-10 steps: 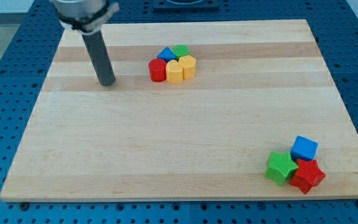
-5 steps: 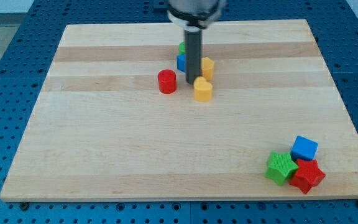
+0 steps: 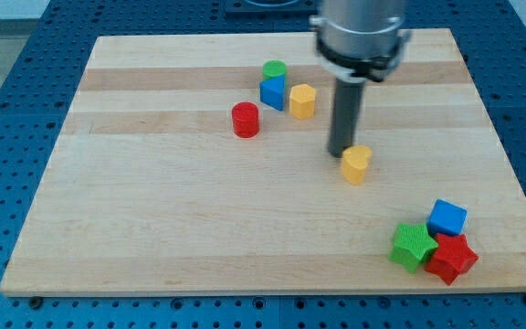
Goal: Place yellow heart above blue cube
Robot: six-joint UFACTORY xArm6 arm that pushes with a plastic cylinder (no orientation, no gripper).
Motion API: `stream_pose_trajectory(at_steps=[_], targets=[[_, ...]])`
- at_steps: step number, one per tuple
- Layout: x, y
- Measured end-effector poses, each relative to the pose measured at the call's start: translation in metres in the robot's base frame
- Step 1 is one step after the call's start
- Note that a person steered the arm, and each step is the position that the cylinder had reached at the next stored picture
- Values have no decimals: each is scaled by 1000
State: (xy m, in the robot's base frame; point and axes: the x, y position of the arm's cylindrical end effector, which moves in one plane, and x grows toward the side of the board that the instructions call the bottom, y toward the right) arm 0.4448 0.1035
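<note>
The yellow heart (image 3: 356, 164) lies right of the board's middle. My tip (image 3: 340, 153) is just at its upper left, touching or nearly touching it. The blue cube (image 3: 447, 218) sits at the lower right, touching a green star (image 3: 413, 246) and a red star (image 3: 451, 258). The heart is up and to the left of the blue cube, well apart from it.
A red cylinder (image 3: 245, 120), a blue block (image 3: 273, 91), a green cylinder (image 3: 274, 69) and a yellow hexagon block (image 3: 302, 100) lie scattered at the top middle. The wooden board (image 3: 153, 228) rests on a blue perforated table.
My tip swept right and down through the top cluster, scattering it, and pushed the yellow heart toward the lower right. The blocks by the blue cube have not moved.
</note>
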Motion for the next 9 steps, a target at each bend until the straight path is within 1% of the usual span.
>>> stream_pose_trajectory(at_steps=[1,2,3,4,5,6,7,8,9], targets=[[15,45],[23,48],[0,18],[5,-10],[29,16],[42,72],[44,102],[44,95],[44,60]])
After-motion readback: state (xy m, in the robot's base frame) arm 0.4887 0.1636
